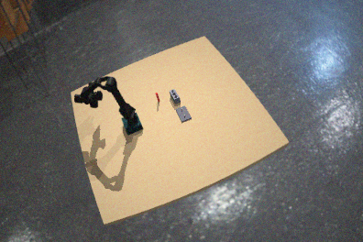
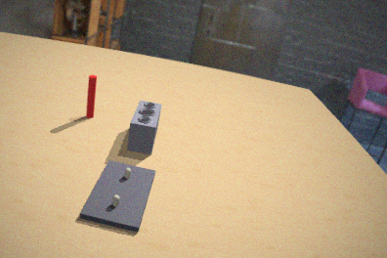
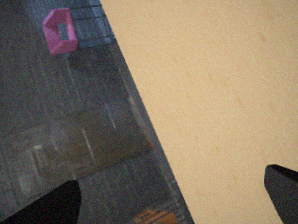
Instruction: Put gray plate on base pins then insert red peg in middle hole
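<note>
The gray plate (image 1: pixel 177 100) (image 2: pixel 143 138), a thick block with three holes in its top, sits on the table beside the base. The flat dark gray base (image 1: pixel 187 112) (image 2: pixel 137 196) lies nearer the camera in the exterior view, with two pale upright pins and nothing on them. The red peg (image 1: pixel 158 97) (image 2: pixel 91 97) stands upright on the table, left of the plate in the top and exterior views. My gripper (image 1: pixel 86 102) (image 3: pixel 173 183) is open and empty, raised near the table's left edge in the top view, well away from all three. The wrist view shows none of them.
The tan table (image 1: pixel 206 152) (image 2: pixel 244 187) (image 3: pixel 225 100) carries the arm's teal mount (image 1: pixel 132 126). The table's edge crosses the wrist view diagonally. A pink chair (image 2: pixel 361 89) (image 3: pixel 52 37) and a wooden shelf (image 2: pixel 94 16) stand beyond the table.
</note>
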`<action>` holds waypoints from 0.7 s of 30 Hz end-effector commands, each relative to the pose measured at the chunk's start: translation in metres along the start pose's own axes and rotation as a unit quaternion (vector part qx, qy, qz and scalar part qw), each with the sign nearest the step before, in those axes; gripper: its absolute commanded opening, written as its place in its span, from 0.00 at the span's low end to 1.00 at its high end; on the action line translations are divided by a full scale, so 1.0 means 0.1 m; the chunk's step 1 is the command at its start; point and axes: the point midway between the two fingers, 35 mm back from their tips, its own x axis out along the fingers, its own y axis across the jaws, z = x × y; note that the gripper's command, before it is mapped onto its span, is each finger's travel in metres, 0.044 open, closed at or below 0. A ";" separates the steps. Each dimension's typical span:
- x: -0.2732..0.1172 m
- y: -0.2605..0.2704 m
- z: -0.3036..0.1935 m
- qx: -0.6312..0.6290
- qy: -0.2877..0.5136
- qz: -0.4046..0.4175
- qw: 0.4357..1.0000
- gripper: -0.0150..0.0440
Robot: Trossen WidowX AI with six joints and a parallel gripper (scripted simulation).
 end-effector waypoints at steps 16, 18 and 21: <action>0.16 0.01 -0.02 -0.631 0.044 -0.128 0.764 1.00; 0.17 0.01 -0.02 -0.671 0.058 -0.140 0.726 1.00; 0.19 0.01 -0.02 -0.716 0.077 -0.151 0.677 1.00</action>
